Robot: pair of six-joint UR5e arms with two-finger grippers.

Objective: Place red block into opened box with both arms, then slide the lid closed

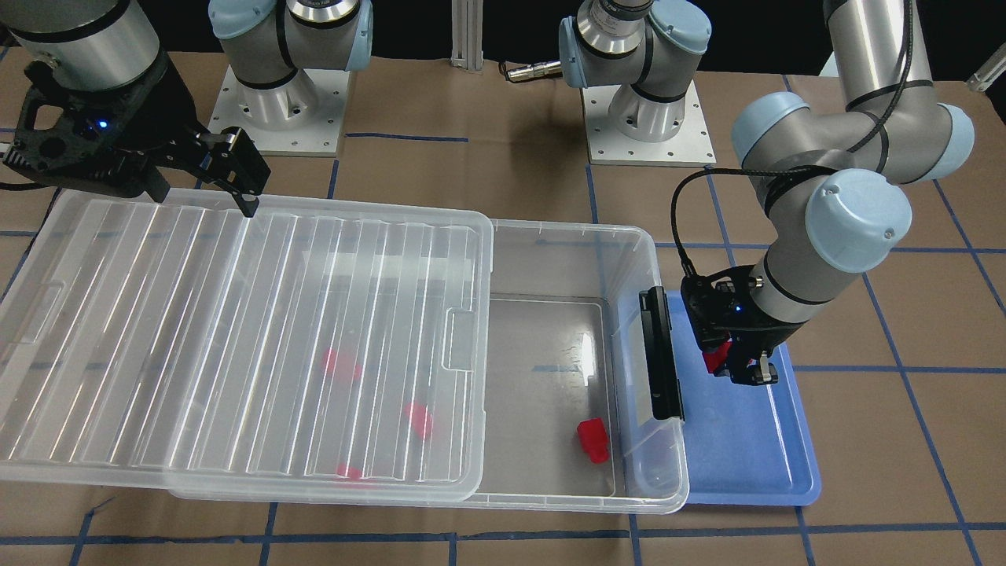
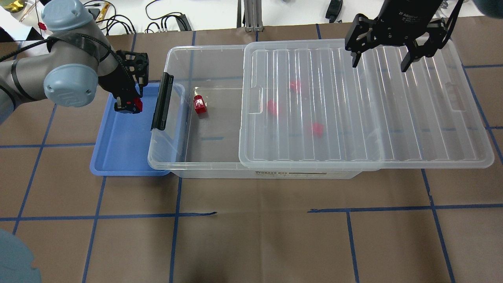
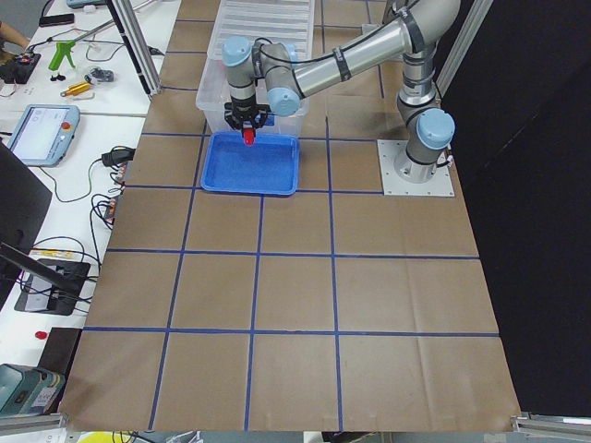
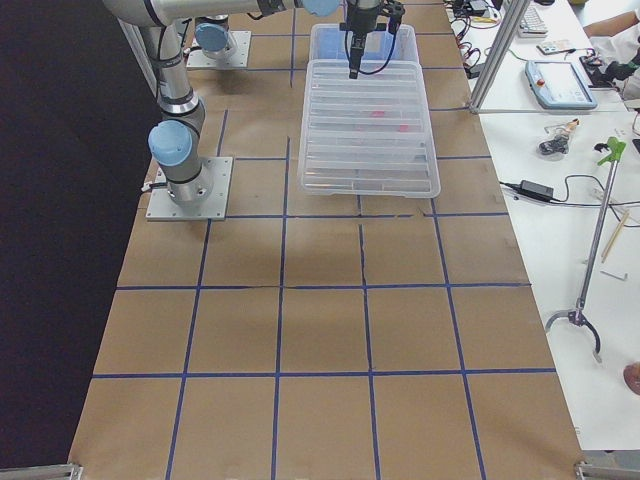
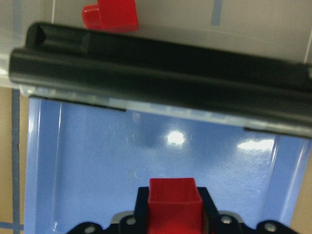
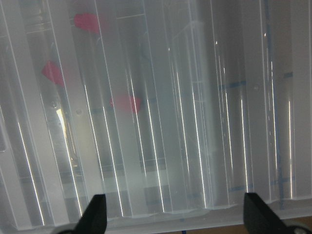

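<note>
My left gripper (image 1: 721, 368) (image 2: 131, 107) is shut on the red block (image 1: 714, 359) (image 2: 138, 104) (image 5: 174, 202). It hangs over the blue tray, just outside the black latch (image 1: 659, 354) (image 5: 161, 73) of the clear box (image 1: 566, 229) (image 2: 196, 48). The ribbed lid (image 1: 236, 330) (image 2: 365, 106) is slid aside and covers most of the box, leaving the latch end uncovered. My right gripper (image 1: 204, 196) (image 2: 380, 65) (image 6: 175, 217) stands open above the lid's far long edge, holding nothing.
Another red piece (image 1: 593, 440) (image 2: 200, 106) (image 5: 111, 14) lies in the uncovered end of the box. Three more red pieces (image 1: 419, 419) (image 2: 272, 107) show blurred through the lid. The blue tray (image 1: 747, 464) (image 2: 118, 153) (image 3: 249, 171) abuts the box's latch end.
</note>
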